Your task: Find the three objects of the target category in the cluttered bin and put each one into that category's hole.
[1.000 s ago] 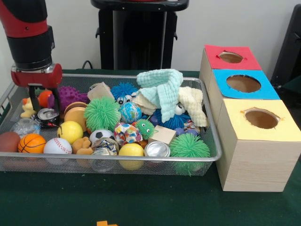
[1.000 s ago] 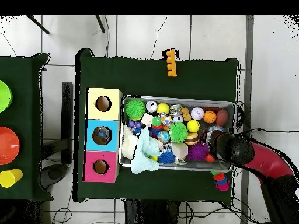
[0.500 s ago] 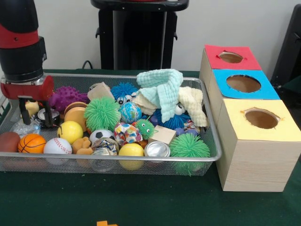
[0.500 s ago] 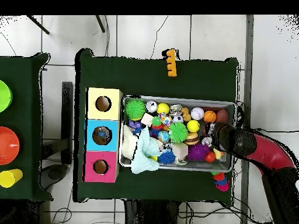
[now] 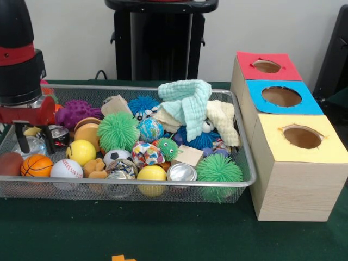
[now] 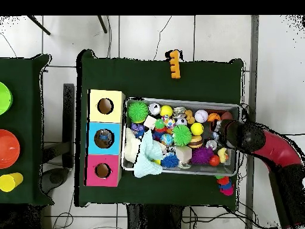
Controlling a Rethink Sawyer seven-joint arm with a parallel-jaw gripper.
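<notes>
A wire-mesh bin point(image 5: 136, 186) holds a jumble of toys, cans and cloths. My gripper point(image 5: 33, 142) hangs open at the bin's left end, its fingers point(image 5: 48, 138) straddling a clear crumpled plastic piece point(image 5: 28, 147), with a yellow duck point(image 5: 31, 131) behind them. A crushed can point(image 5: 56, 133) lies just right of it. A basketball point(image 5: 36, 165), a baseball point(image 5: 66, 168) and a yellow ball point(image 5: 81, 151) sit nearer the front. Red point(image 5: 267, 66), blue point(image 5: 281, 96) and yellow point(image 5: 302, 136) holed boxes stand to the right. In the overhead view the gripper point(image 6: 229, 132) is over the bin's right end.
Green spiky balls point(image 5: 118, 130), a silver can point(image 5: 181, 172), a mint cloth point(image 5: 187, 100) and a cream cloth point(image 5: 223, 119) fill the bin's middle and right. An orange piece point(image 6: 174, 64) lies on the green table in front of the bin. Bowls point(image 6: 8, 148) sit on a side table.
The gripper has shifted left and toward the bin's front corner, dropping slightly among the objects. Its fingers stay apart. Nothing in the bin has visibly moved.
</notes>
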